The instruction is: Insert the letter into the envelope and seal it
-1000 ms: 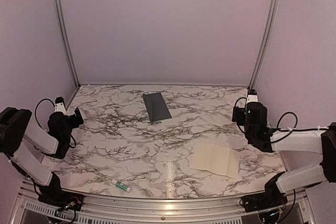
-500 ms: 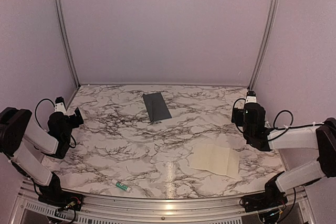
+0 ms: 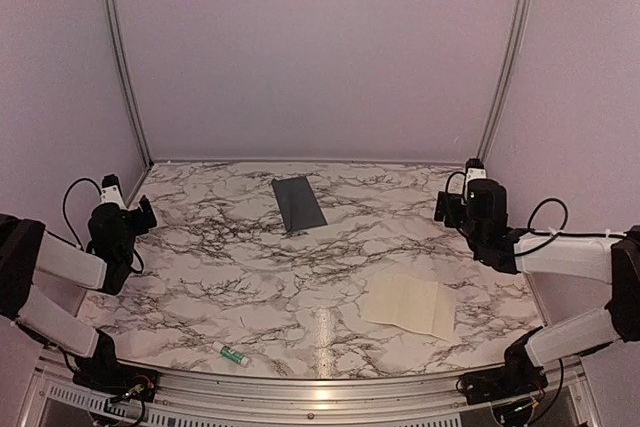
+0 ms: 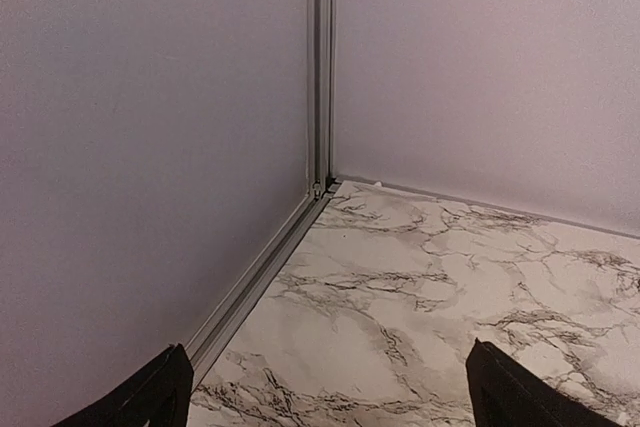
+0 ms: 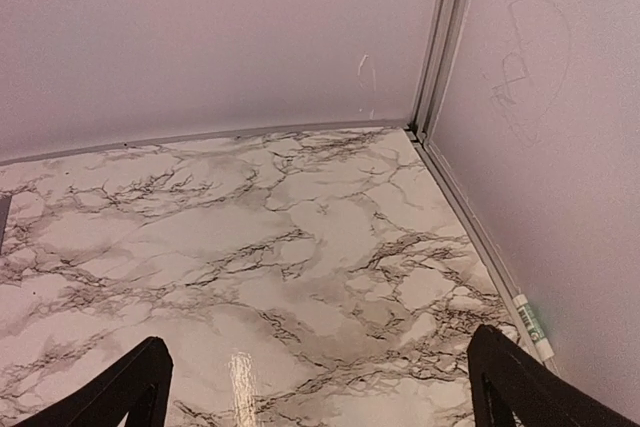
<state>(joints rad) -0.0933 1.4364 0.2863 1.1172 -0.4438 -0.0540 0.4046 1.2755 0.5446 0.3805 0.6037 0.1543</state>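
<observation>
The envelope (image 3: 298, 204) is lying flat on the marbled surface (image 3: 220, 247), close to the far edge and about midway between the left and right edges. It is showing as a dark grey rectangle, its long sides running from far to near and its near end slanting slightly toward the right edge. Whether its flap is lying open or shut cannot be told from above.

The letter (image 3: 410, 305) is lying flat toward the near right corner, well apart from the envelope and outside it. It is showing as a thin cream-white, roughly square sheet, turned slightly askew, with faint fold creases running across it.
</observation>
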